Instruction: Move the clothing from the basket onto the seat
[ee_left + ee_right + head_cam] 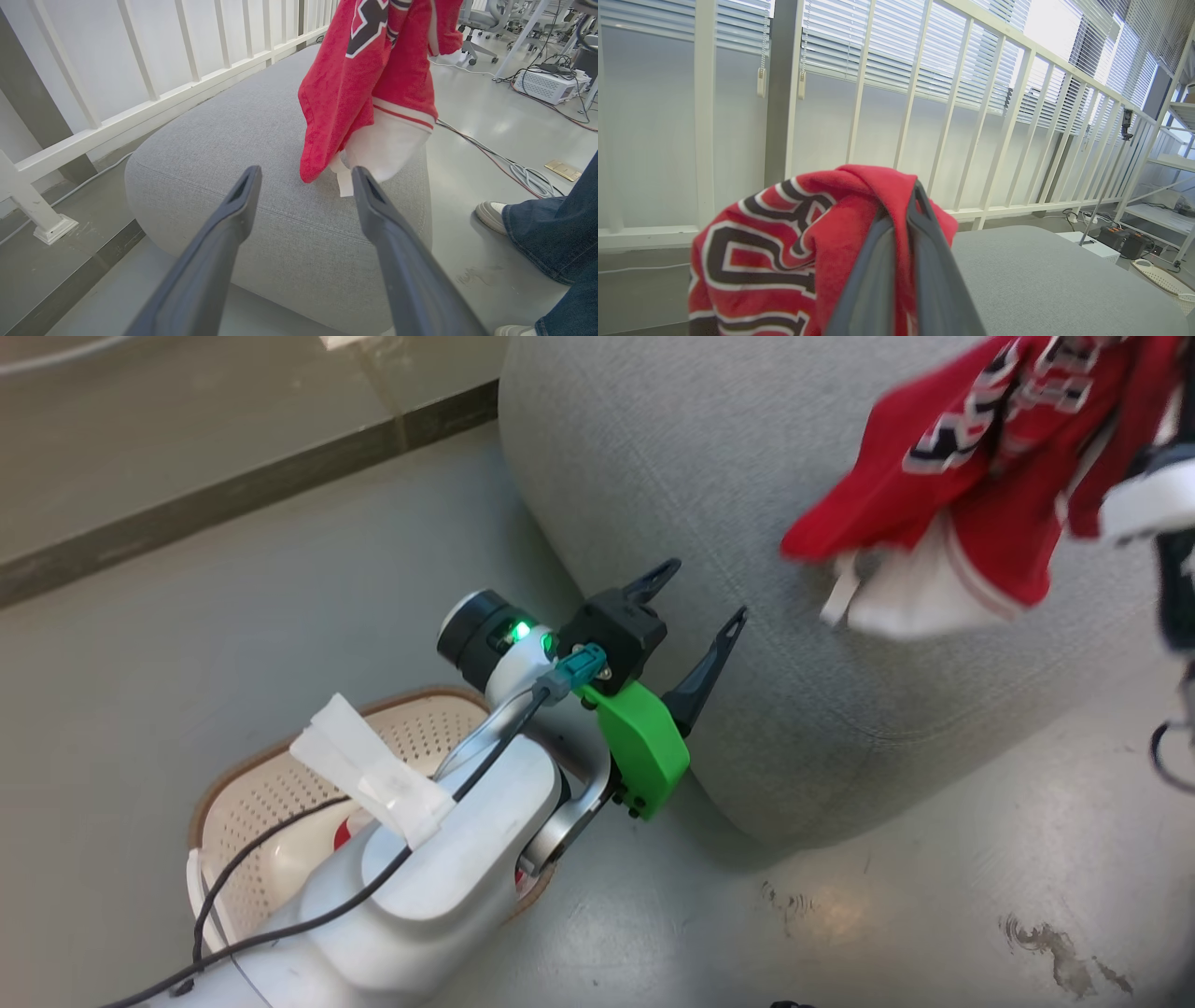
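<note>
A red jersey-like piece of clothing (990, 467) with black-and-white lettering hangs over the grey seat (672, 457). My right gripper (906, 205) is shut on its top fold (784, 242). Its white hem (387, 144) dangles close to the seat top (224, 140); whether it touches, I cannot tell. My left gripper (709, 590) stands open and empty beside the seat's rounded corner, its fingers (233, 205) pointing at the hanging garment. The white perforated basket (280, 756) with a brown rim sits on the floor under my left forearm. A bit of red and white fabric (341, 831) shows inside it.
A white railing (140, 107) runs behind the seat. A person's leg in jeans (556, 233) and a pale shoe (490, 214) stand on the floor to the seat's right. Cables (514, 168) trail there too. Stained grey floor (934, 915) lies before the seat.
</note>
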### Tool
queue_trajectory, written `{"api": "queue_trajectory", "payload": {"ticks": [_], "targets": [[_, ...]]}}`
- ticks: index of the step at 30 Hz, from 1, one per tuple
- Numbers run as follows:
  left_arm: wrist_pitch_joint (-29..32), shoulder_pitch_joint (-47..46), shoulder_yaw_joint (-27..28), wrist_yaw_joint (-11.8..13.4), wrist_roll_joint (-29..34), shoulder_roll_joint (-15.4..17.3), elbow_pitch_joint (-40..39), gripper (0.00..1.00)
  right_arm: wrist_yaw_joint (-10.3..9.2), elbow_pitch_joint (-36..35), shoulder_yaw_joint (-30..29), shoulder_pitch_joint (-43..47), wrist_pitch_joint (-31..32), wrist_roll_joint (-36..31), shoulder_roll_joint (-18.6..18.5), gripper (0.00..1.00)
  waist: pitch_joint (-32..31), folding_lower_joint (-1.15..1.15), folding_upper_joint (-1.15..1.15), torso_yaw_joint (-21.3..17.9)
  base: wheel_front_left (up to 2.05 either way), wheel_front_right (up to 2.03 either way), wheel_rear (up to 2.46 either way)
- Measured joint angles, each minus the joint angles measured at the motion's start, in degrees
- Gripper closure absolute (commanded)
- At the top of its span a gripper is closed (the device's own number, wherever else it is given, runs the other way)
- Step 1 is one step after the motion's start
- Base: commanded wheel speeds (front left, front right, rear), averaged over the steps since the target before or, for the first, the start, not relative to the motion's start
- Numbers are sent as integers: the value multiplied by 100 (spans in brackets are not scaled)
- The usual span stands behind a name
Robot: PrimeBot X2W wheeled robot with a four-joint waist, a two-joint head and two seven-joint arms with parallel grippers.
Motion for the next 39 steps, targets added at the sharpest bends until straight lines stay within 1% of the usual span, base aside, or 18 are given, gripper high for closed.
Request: {"api": "queue_trajectory", "payload": {"ticks": [7, 12, 15, 18, 20, 22, 25, 27, 34, 39], "targets": [[59, -217, 2, 4, 59, 9, -89, 0, -2, 385, -246, -868, 109, 141, -175, 100, 286, 0, 0, 293, 0, 0, 0], [142, -263, -80, -2, 73, 16, -130, 0, -11, 704, -421, -1274, 280, 137, -512, 100, 465, 0, 0, 571, 0, 0, 0], [188, -304, -144, -5, 100, 18, -160, 0, -27, 900, -581, -1408, 310, 142, -631, 100, 570, 0, 0, 748, 0, 0, 0], [203, -311, -205, -58, 103, 20, -202, 0, -125, 1110, -795, -1492, 302, 204, -664, 100, 674, 1, 0, 922, 0, 0, 0], [203, -318, -236, -80, 103, 20, -237, 0, -127, 1271, -928, -1511, 296, 246, -713, 100, 734, 1, 0, 1038, 0, 0, 0], [203, -331, -252, -103, 104, 20, -265, 0, -135, 1408, -994, -1534, 286, 246, -779, 100, 785, 1, 0, 1150, 0, 0, 0], [207, -345, -263, -103, 108, 20, -274, 0, -218, 1481, -1049, -1725, 244, 243, -837, 100, 853, 1, 0, 1298, 0, 0, 0], [222, -371, -263, -103, 112, 20, -278, 0, -220, 1491, -1048, -1911, 191, 223, -856, 100, 899, 1, 0, 1372, 0, 0, 0], [307, -382, -341, -112, 112, 22, -355, 0, -271, 1798, -1167, -2075, 124, 181, -922, 100, 1009, 0, 0, 1507, 0, 0, 0], [425, -398, -382, -111, 112, 22, -455, 0, -272, 2156, -1188, -2045, 92, 191, -844, 100, 1099, 0, 0, 1554, 0, 0, 0]]}}
